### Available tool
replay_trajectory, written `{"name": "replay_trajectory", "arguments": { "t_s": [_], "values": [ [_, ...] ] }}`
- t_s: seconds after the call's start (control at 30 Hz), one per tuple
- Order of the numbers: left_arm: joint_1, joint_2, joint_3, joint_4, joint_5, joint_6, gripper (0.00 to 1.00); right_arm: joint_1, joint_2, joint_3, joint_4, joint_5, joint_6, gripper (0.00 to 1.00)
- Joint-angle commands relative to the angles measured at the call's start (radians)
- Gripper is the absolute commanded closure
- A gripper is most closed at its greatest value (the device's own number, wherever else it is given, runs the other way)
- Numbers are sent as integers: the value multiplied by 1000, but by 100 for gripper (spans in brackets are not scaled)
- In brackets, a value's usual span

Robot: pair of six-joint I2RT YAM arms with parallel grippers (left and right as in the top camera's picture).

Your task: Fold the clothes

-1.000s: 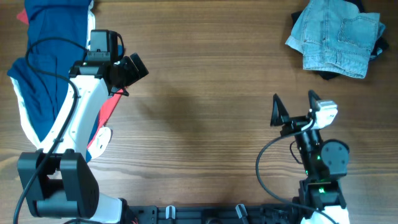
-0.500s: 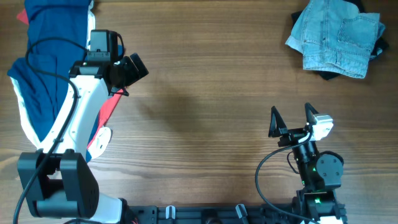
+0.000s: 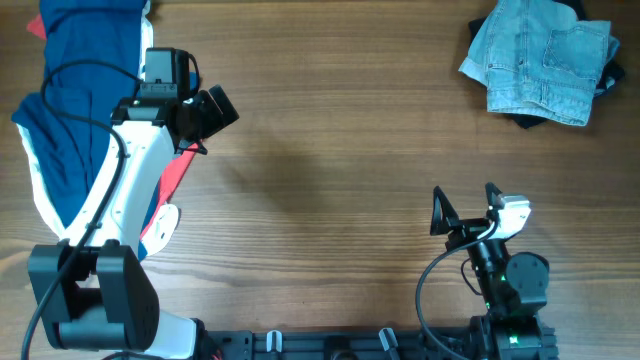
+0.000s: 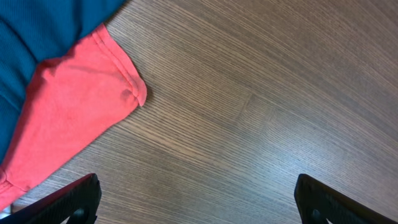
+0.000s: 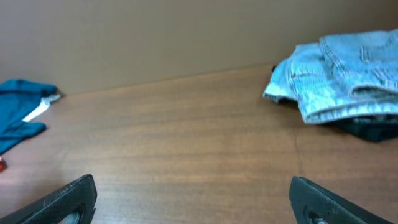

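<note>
A wooden worktop [image 3: 330, 150] seen from above. A large navy garment [image 3: 70, 120] with red and white parts lies crumpled along the left edge. Pale denim shorts [image 3: 540, 60] lie bunched in the far right corner over a black garment [image 3: 524, 121]. The left pincer [image 3: 212, 112], by the red hem, and the right pincer [image 3: 464, 195], near the front, both gape wide, empty.
</note>
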Motion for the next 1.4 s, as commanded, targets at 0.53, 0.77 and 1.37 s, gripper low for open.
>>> {"name": "replay_trajectory", "arguments": {
  "t_s": [0.53, 0.77, 1.37],
  "values": [
    [4, 6, 9, 0, 4, -9, 0, 3, -135, -1, -1, 21, 10, 0],
    [4, 6, 9, 0, 4, -9, 0, 3, -134, -1, -1, 21, 10, 0],
    [4, -14, 9, 0, -23, 19, 0, 3, -134, -1, -1, 21, 10, 0]
  ]
}}
